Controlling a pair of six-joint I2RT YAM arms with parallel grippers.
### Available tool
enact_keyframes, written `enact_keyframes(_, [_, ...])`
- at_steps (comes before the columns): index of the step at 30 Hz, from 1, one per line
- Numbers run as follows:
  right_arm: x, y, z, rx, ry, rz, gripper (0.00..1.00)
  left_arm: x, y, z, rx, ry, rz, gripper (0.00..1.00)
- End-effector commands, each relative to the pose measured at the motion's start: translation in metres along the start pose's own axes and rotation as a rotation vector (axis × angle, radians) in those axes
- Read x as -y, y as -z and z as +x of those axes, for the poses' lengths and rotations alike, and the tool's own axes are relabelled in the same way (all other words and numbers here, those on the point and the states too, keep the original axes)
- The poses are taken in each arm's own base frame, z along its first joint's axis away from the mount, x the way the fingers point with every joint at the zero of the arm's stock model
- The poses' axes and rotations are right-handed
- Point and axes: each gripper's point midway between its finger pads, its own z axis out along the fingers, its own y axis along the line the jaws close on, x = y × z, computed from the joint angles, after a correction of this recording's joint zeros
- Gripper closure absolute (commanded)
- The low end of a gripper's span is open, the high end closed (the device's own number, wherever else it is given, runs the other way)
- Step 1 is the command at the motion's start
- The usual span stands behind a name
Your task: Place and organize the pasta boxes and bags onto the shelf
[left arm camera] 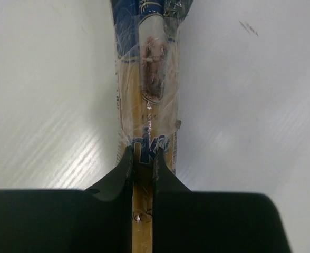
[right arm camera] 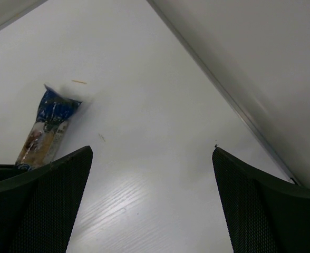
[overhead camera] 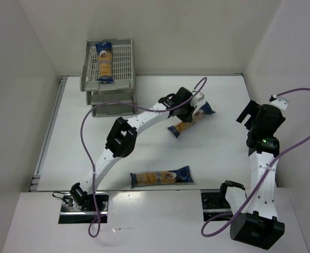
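Top external view: the grey three-tier shelf [overhead camera: 122, 58] stands well away, beyond and to the left of the left gripper [overhead camera: 191, 112], with one pasta packet [overhead camera: 105, 62] on its top tray. The step in hand looks like the pick-up of the second packet [left arm camera: 147, 95]: the jaws are clamped across it, and part of it extends ahead of the fingertips. Next comes an opening of the left jaws. A third packet [overhead camera: 161, 177] lies near the bases. The right gripper [right arm camera: 152, 153] is spread wide, holding nothing.

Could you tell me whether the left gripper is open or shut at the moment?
Shut on the pasta packet: the wrist view shows the left gripper pinching its middle.
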Motion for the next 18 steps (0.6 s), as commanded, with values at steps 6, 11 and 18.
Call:
enact_keyframes(6, [-0.032,0.000,0.003,-0.007,0.015,-0.192,0.00,-0.027,0.088,0.038,-0.129,0.016,0.102,1.00])
enact_keyframes(11, [-0.050,-0.003,0.003,0.010,0.060,-0.265,0.00,-0.047,0.110,0.146,-0.393,-0.080,0.017,0.91])
enact_keyframes(18, [-0.080,0.002,0.007,0.009,0.136,-0.348,0.00,-0.035,0.113,0.115,-0.317,-0.064,0.069,0.00])
